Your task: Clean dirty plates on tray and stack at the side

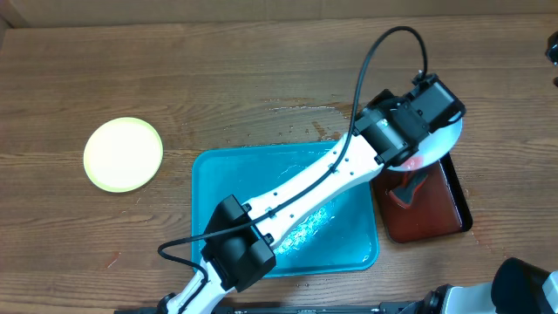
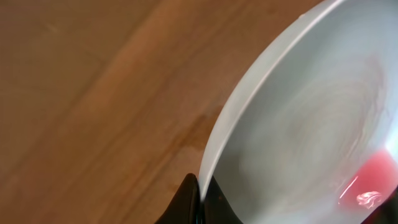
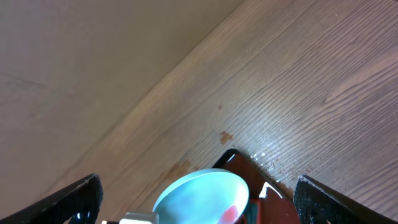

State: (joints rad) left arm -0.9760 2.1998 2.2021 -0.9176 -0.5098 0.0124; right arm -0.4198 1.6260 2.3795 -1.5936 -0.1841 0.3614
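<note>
1. Wooden table (image 1: pixel 105 70). Brown, grained, and carries the two trays and the yellow-green plate. A wet sheen and droplets lie on it just beyond the far edge of the turquoise tray.

2. Turquoise tray (image 1: pixel 209 201). Large, rectangular, with rounded corners and a raised rim, at the middle of the table. Its floor glistens with water. No plate shows on the parts the arm leaves uncovered.

3. Left arm (image 1: pixel 305 183). White links with black joints, lying diagonally across the turquoise tray from the near edge toward the far right.

4. Red-brown tray (image 1: pixel 436 214). Smaller and dark, just to the right of the turquoise tray.

5. Pale plate (image 1: pixel 446 139). Round, blue-white rim, white centre with a red smear (image 2: pixel 373 180). It is tilted over the far end of the red-brown tray. Whether it touches that tray cannot be told.

6. Yellow-green plate (image 1: pixel 123 154). Round, white centre, lying flat on the bare table well to the left of the turquoise tray.

7. Left gripper (image 2: pixel 200 196). Jaws pinched tight on the rim of the pale plate.

8. Right gripper (image 3: pixel 199 199). Jaws spread fully apart and holding nothing, with the pale plate and red-brown tray in view beyond them.
</note>
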